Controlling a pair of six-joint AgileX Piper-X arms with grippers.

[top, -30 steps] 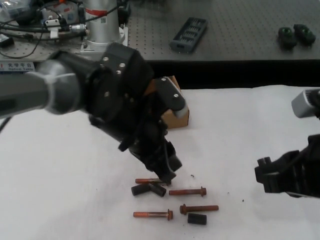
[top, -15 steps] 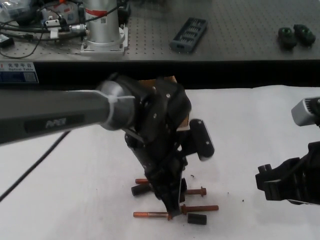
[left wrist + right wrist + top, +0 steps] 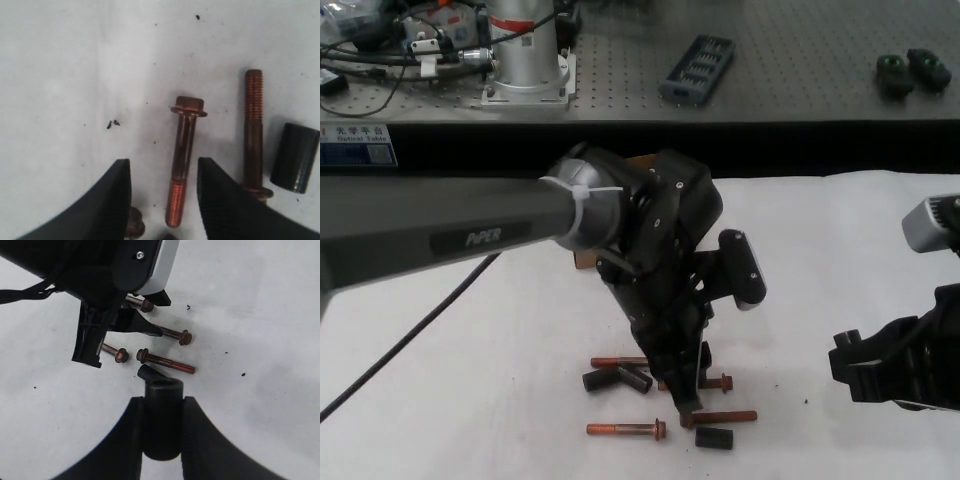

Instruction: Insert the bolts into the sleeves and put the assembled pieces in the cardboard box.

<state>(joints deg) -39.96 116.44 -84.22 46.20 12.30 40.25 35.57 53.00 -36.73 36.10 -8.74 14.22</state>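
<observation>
Over white table (image 3: 470,350), wide left pincer (image 3: 162,162) is straddling a bolt (image 3: 185,145), probably risking bumping its neighbour (image 3: 253,125); right pincer (image 3: 162,405) is gripping a sleeve (image 3: 162,427).

In the high view the left arm's black wrist (image 3: 660,225) covers nearly all of the brown cardboard box (image 3: 638,159); only slivers show. The left pincer (image 3: 692,392) crosses one rusty copper-coloured flanged bolt (image 3: 720,381) on the white-covered counter (image 3: 470,380), hiding much of its shaft. The right arm (image 3: 895,365) is cut off by the picture's edge. In the left wrist view one dark finger (image 3: 107,205) hides all but one end of another bolt (image 3: 134,227). In the right wrist view the black cylindrical sleeve (image 3: 162,425) clamped in the right pincer (image 3: 162,402) blocks most of a second black sleeve (image 3: 146,371).
</observation>
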